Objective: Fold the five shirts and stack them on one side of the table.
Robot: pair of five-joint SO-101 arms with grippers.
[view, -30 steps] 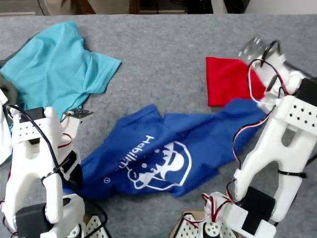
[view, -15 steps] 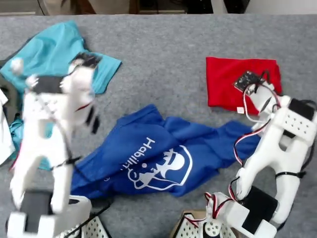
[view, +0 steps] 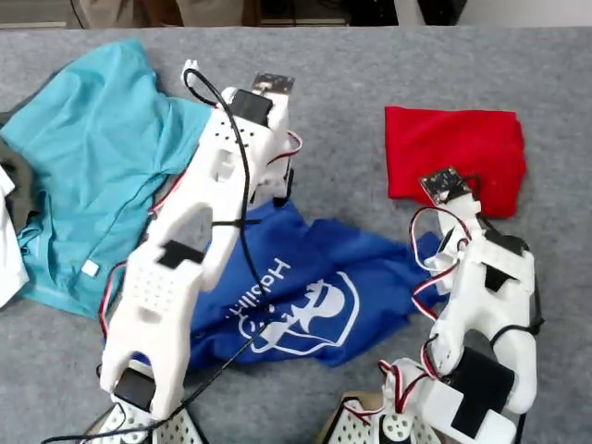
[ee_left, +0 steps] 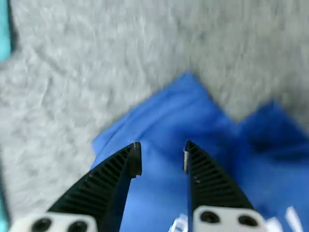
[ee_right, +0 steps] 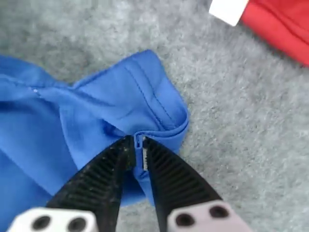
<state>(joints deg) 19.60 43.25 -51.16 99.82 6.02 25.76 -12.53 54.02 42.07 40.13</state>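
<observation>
A blue shirt (view: 314, 287) with a white print lies crumpled across the middle of the grey table (view: 370, 74). My left gripper (view: 280, 191) hangs over the shirt's far corner; in the left wrist view it is open (ee_left: 161, 155) just above the blue cloth (ee_left: 193, 125), with nothing between the fingers. My right gripper (view: 433, 252) is at the shirt's right sleeve, shut (ee_right: 137, 145) on a fold of the blue fabric (ee_right: 140, 96). A folded red shirt (view: 453, 157) lies at the far right, its edge (ee_right: 285, 29) beside the sleeve.
A teal shirt (view: 92, 176) is spread loosely at the far left. A white garment (view: 7, 268) and a dark one (view: 14, 180) lie at the left edge. Bare grey table runs along the back and between the blue and red shirts.
The left arm has swung from the front left across to the blue shirt's far corner. The right gripper has drawn the blue sleeve off the red shirt, toward the front.
</observation>
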